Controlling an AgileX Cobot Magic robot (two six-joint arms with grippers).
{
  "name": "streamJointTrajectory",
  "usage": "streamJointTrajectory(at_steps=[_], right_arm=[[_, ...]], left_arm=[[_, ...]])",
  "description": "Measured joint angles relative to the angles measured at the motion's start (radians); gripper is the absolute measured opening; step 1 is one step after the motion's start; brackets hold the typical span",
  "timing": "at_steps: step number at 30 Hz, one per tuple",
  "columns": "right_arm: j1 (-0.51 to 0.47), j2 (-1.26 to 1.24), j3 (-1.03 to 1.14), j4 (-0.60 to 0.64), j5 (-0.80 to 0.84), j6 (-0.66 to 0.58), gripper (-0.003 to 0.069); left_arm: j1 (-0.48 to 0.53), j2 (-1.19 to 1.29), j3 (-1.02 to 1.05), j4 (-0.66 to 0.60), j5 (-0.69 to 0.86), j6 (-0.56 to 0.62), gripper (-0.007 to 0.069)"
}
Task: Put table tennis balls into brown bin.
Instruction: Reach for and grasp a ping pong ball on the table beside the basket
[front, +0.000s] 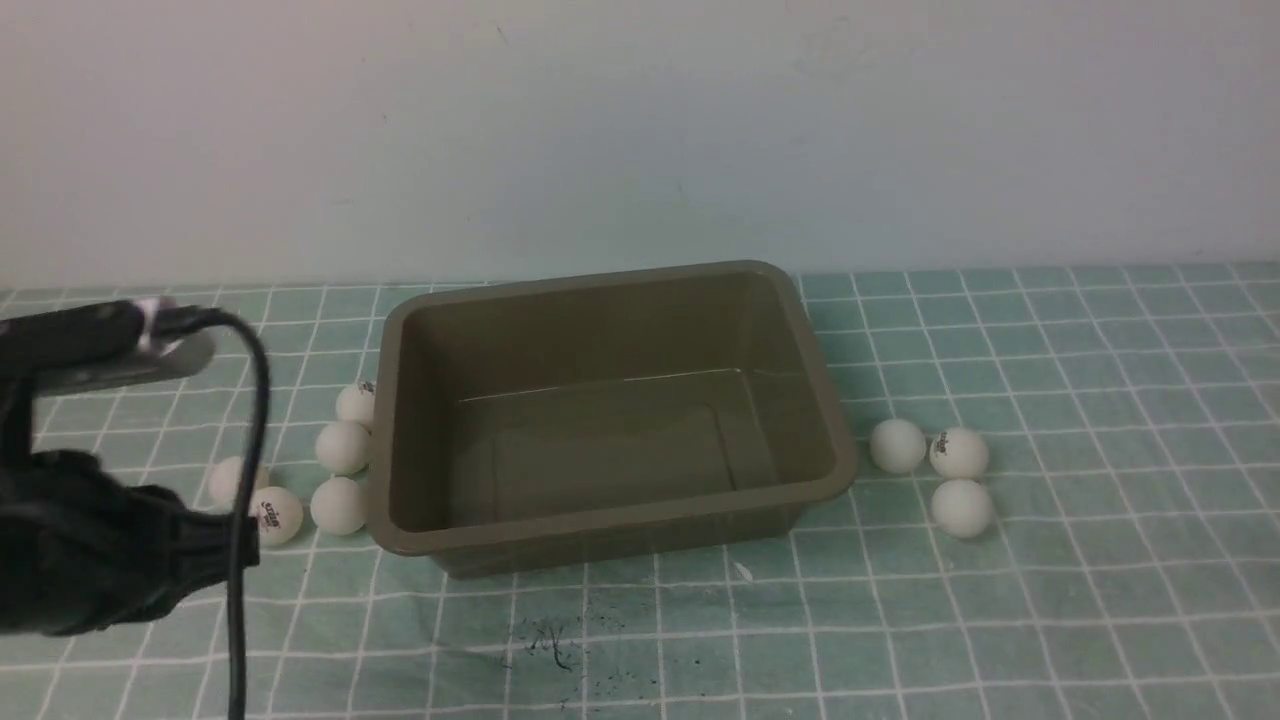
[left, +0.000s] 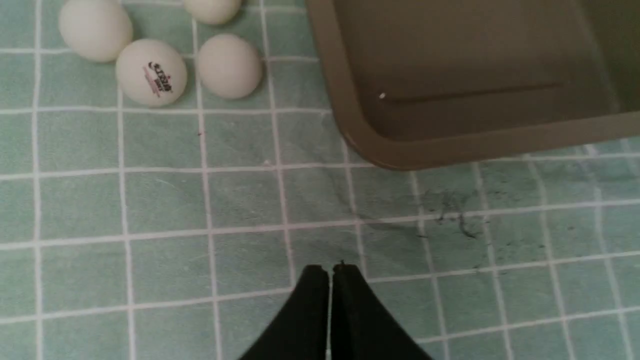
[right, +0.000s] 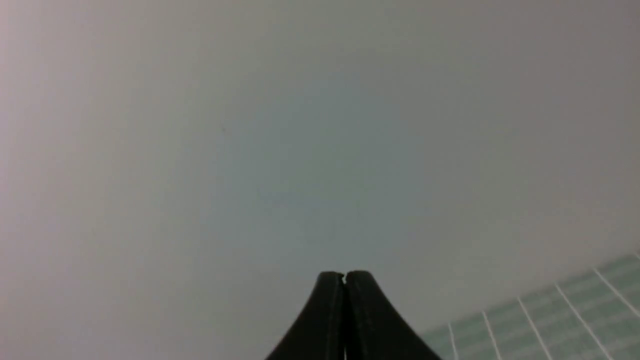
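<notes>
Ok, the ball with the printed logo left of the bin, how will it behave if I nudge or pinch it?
The logo ball is a smooth sphere on flat cloth, so a nudge probably rolls it. Small and likely light, it may squirt from an off-centre pinch. A plain ball sits close beside it and would probably get bumped.

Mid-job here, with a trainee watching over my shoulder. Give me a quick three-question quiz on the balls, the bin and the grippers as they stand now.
1. True or false: the brown bin has a ball inside it.
2. How many table tennis balls lie on the cloth on the robot's left of the bin? A) three B) five C) eight
3. Fill in: the left gripper and the right gripper are both ____.

Key: 1 false; 2 B; 3 shut.
</notes>
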Motion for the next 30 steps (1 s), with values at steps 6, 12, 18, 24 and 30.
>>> streamJointTrajectory(at_steps=[6,12,18,24,30], right_arm=[[0.106,0.316,-0.316,-0.02,0.458,-0.194,-0.0015],[0.204,0.674,-0.532,0.051,0.71,-0.427,-0.0015],[0.21,0.791,-0.544,0.061,0.697,-0.447,-0.0015],[0.21,0.822,-0.546,0.061,0.651,-0.447,-0.0015],[0.21,0.822,-0.546,0.058,0.635,-0.447,-0.0015]], left_arm=[[0.025,0.272,-0.136,0.038,0.008,0.0,-0.0005],[0.144,0.485,-0.301,0.048,0.055,-0.003,-0.0005],[0.227,0.525,-0.347,0.064,0.004,0.006,0.0006],[0.223,0.612,-0.35,0.01,-0.086,0.054,0.0203],[0.219,0.743,-0.352,-0.033,-0.222,0.072,0.0472]])
